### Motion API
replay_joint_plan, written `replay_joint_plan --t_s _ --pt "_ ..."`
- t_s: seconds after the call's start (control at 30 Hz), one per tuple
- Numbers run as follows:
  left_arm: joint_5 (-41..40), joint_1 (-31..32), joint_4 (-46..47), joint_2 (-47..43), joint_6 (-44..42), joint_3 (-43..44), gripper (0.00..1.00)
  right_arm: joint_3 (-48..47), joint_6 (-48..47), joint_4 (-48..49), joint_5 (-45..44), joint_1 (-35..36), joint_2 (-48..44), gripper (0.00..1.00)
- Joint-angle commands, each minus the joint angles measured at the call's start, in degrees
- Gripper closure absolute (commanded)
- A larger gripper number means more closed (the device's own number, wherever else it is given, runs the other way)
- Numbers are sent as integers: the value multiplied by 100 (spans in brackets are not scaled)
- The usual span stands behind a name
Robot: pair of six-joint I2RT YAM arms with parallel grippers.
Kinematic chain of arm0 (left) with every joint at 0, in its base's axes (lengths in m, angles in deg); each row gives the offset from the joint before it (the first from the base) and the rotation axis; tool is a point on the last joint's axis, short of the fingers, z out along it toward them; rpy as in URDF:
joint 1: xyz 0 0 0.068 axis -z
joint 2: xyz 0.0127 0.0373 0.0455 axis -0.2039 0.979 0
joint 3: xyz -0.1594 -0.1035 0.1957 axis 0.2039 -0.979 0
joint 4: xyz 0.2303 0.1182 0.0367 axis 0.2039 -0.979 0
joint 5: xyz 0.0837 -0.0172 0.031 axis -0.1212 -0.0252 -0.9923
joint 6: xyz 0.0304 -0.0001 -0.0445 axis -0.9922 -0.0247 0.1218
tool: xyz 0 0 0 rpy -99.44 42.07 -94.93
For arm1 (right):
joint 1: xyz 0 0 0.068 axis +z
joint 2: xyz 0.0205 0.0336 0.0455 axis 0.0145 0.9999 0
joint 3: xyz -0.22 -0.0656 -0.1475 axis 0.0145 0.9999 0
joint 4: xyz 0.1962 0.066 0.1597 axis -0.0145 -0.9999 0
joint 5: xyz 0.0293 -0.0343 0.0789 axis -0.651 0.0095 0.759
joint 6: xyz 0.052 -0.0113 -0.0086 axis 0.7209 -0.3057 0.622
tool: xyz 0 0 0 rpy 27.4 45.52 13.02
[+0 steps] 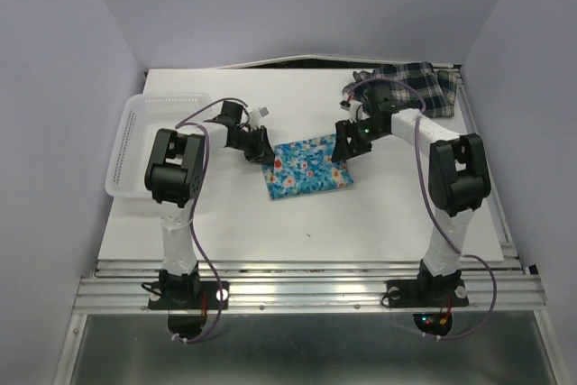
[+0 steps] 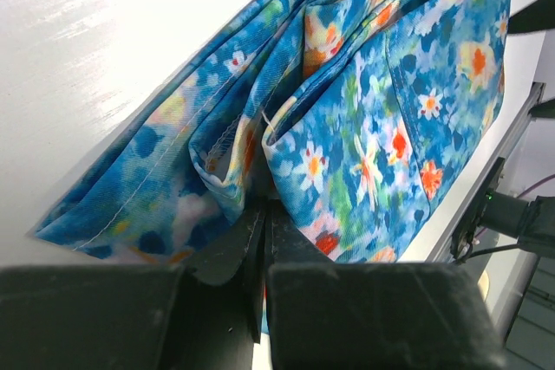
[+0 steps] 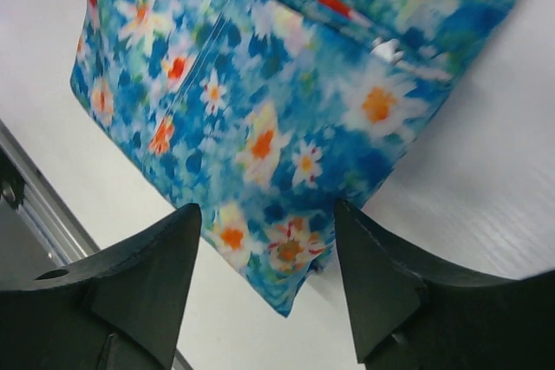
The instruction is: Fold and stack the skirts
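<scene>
Where it lay folded into a rough rectangle at the middle of the white surface, the blue floral skirt showed red, orange and white flowers, with stitched hems and layered folds at its left edge. The left claw was pinched shut on that edge. The right claw hung spread wide over the skirt's right corner, gripping nothing. The plaid skirt, dark with white lines, sat crumpled at the far right corner.
</scene>
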Motion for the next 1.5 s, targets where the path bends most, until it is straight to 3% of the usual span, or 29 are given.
replay_joint_plan --t_s 0.0,0.3,0.47,0.6,0.67,0.7,0.8,1.13,1.17,1.2,1.23,1.4,1.47 --pt "-618 17 -311 -51 -287 -227 89 -212 584 864 -474 -95 -98 29" --pt "-609 26 -329 -43 -305 -209 89 -493 892 926 -440 -95 446 28" --pt "-600 35 -338 -34 -322 -174 89 -730 892 838 -334 -95 737 34" --pt "-618 43 -373 -16 -366 -156 90 -801 804 891 -308 -95 746 60" --pt "-635 43 -399 1 -384 -139 91 -854 787 952 -238 -95 694 68" --pt "-644 43 -408 10 -393 -147 91 -871 787 1048 -124 -95 676 79" --pt "-671 43 -434 28 -410 -130 93 -863 831 1365 61 -95 606 99" --pt "-714 43 -566 133 -463 -42 95 -871 734 1761 360 -95 632 98" --pt "-723 43 -566 133 -454 -42 95 -871 743 1787 351 -95 632 95" --pt "-706 43 -566 133 -463 -33 95 -897 760 1805 325 -95 641 83" --pt "-706 43 -575 142 -463 -33 95 -933 856 1796 255 -95 676 65" --pt "-671 43 -575 151 -454 -16 95 -1020 884 1691 -78 -95 737 64" --pt "-671 43 -575 142 -454 -7 95 -1091 796 1559 -88 -95 790 69"
